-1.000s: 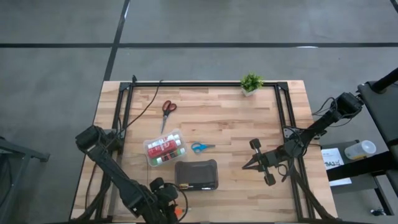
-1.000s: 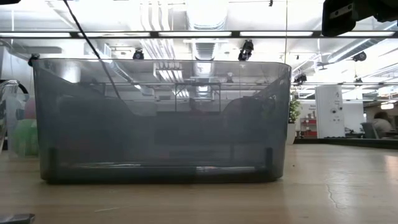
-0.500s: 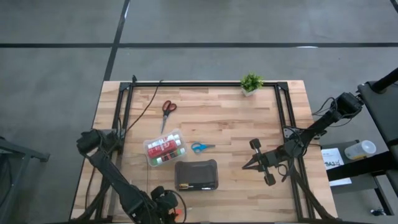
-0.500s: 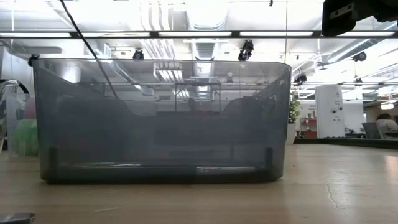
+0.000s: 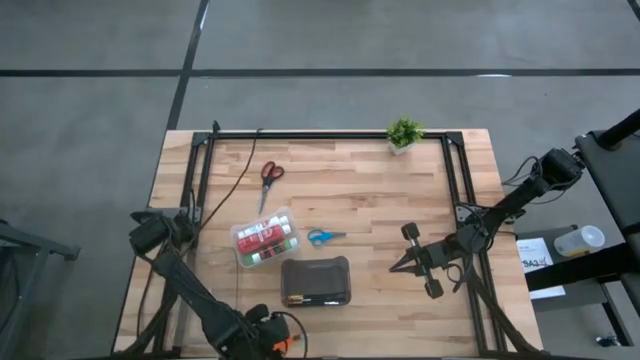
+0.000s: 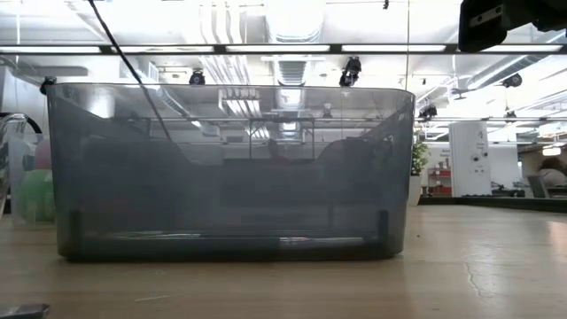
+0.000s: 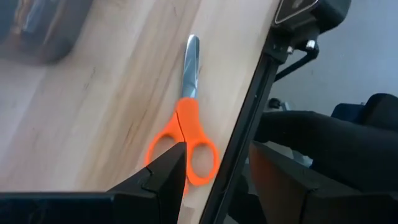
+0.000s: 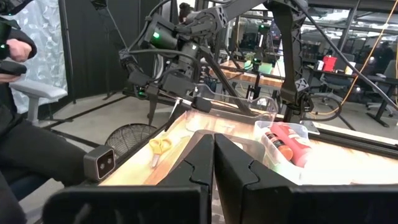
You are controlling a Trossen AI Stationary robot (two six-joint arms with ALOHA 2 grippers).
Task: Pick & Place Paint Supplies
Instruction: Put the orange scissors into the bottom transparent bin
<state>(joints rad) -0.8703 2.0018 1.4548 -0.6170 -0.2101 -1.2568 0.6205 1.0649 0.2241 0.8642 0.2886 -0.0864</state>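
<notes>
**Mia:** The wooden table [image 5: 370,205] has pale planks, with a grey floor all around it. What is the robot doing?

**Ben:** I think it is going for the orange scissors [image 7: 185,134]. They lie flat by the near edge of the table. The left gripper [image 7: 211,177] hangs just over the handles, fingers apart, holding nothing.

**Mia:** What comes next?

**Ben:** It likely must go down, put a finger on each side of the handles, and pinch. The scissors are thin and flat, so that looks tricky.

**Mia:** And the other arm?

**Ben:** The right gripper [image 5: 397,266] waits on the right side, pinched shut and empty.

**Mia:** Where are the other things?

**Ben:** The paint tubes [image 5: 266,241] lie in a clear box [image 5: 240,258]. Red scissors [image 5: 270,174] and blue scissors [image 5: 322,237] lie on the wood. The dark grey case [image 5: 316,281] looks smooth, with round corners.
</notes>
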